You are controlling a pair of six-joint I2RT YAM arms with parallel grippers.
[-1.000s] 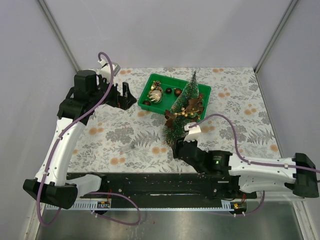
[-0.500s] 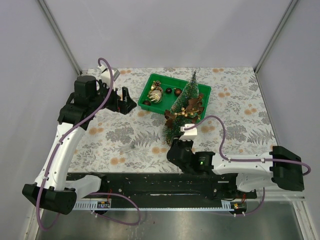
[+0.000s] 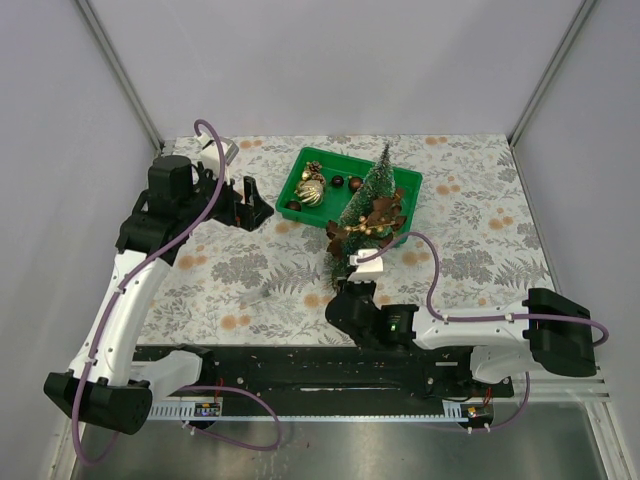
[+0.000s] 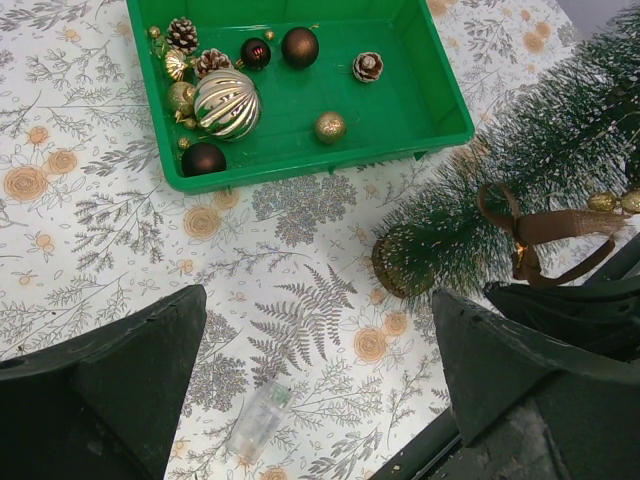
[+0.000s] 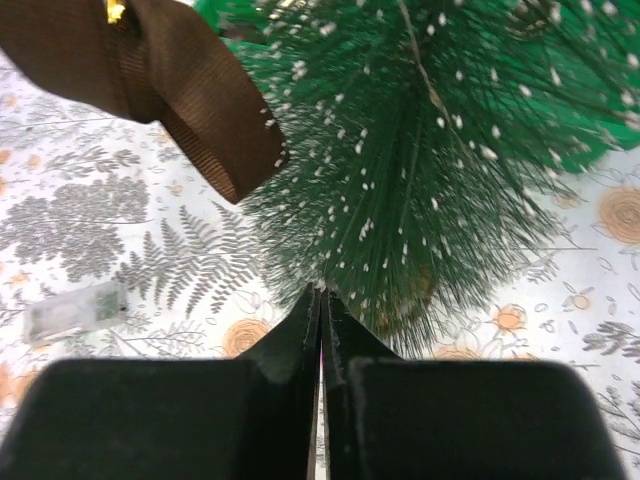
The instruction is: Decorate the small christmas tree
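The small christmas tree [image 3: 365, 205] leans tilted, its base [image 4: 395, 272] on the table and its tip over the green tray [image 3: 290, 180]. A brown ribbon [image 5: 190, 100] and gold beads [image 4: 603, 201] hang on it. My right gripper [image 5: 320, 292] is shut, its tips right at the lowest frosted bristles [image 5: 420, 170]; whether any bristle is pinched I cannot tell. In the top view that gripper [image 3: 342, 290] sits just before the tree's base. My left gripper [image 4: 318, 300] hovers wide open over the table left of the tray, holding nothing.
The tray [image 4: 400, 90] holds a striped gold ball [image 4: 226, 103], dark brown balls [image 4: 299, 46], small gold balls and pine cones [image 4: 367, 66]. A small clear plastic piece [image 4: 258, 422] lies on the floral tablecloth, left of the tree's base.
My right arm has swung left toward the tree's base and its jaws have closed. The tree's ribbon shifted slightly. The left arm drew in a little and stays open.
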